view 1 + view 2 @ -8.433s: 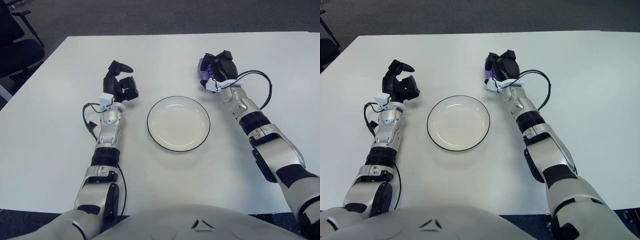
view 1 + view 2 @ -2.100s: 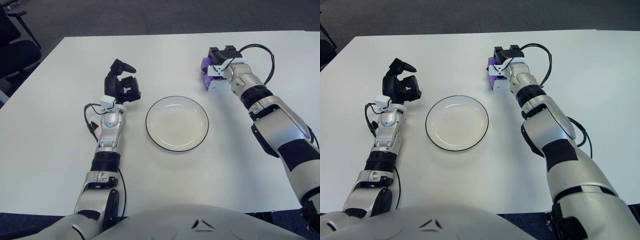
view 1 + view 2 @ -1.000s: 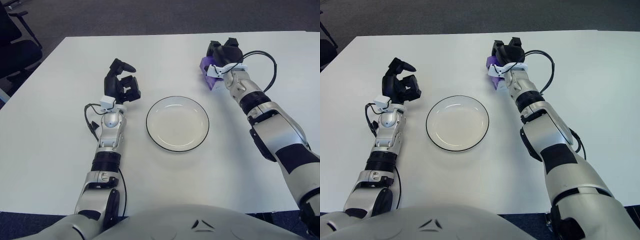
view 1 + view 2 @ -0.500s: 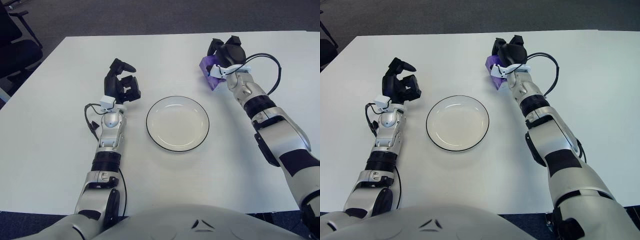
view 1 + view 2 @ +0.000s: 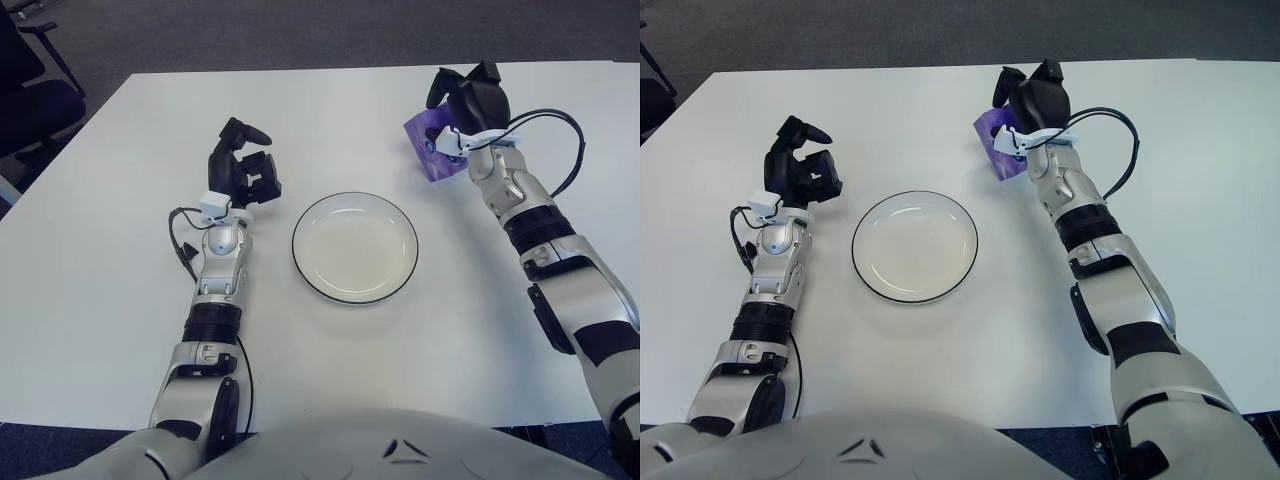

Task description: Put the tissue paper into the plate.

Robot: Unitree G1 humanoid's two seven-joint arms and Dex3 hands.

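- Left eye view: the right hand (image 5: 468, 100) is up at the far right of the white table (image 5: 90, 300). Its black fingers are curled around the purple tissue pack (image 5: 433, 147).
- The pack sticks out just below and to the left of that hand. It is tilted. I cannot tell if it touches the table.
- There is one tissue pack and one plate (image 5: 355, 247). The white plate with a dark rim lies nearer the robot than the right hand, down and to its left, apart from the pack. Nothing is in it.
- Nothing stands between the pack and the plate.
- The left hand (image 5: 243, 170) shows to the left of the plate. Its fingers are bent loosely and hold nothing.
- A black chair (image 5: 35, 95) shows past the table's far left corner.
- Right eye view: the right hand (image 5: 1036, 100) grips the same tissue pack (image 5: 1000, 147), which hangs at the hand's lower left.
- The one plate (image 5: 914, 246) lies between the two hands, closer to the robot.
- The left hand (image 5: 800, 172) is at the plate's left, loose and holding nothing.
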